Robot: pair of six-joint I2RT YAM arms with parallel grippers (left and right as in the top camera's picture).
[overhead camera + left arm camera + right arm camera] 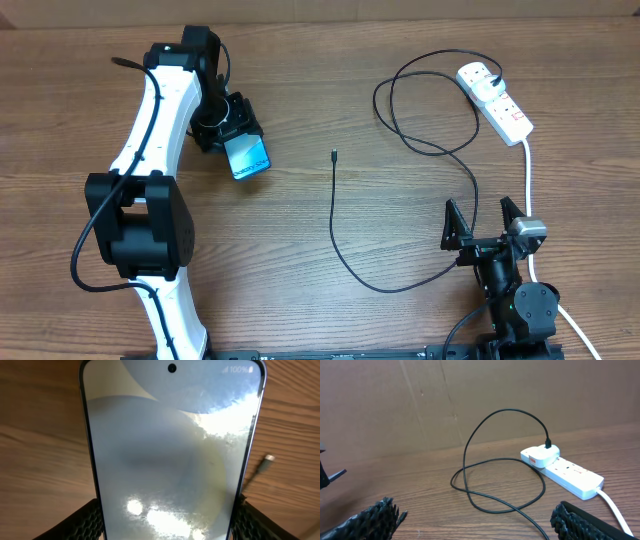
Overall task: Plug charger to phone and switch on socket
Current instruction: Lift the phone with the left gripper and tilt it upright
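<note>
My left gripper is shut on the phone, holding it tilted above the table's left half. In the left wrist view the lit phone screen fills the frame between my two fingers. The charger, a thin black cable, loops across the table; its free connector tip lies right of the phone and shows in the left wrist view. Its plug sits in the white socket strip at the far right, also seen in the right wrist view. My right gripper is open and empty, near the front right.
The socket's thick white cord runs down the right side past my right gripper. The charger's loops lie on the wood just left of the socket. A cardboard wall stands behind the table.
</note>
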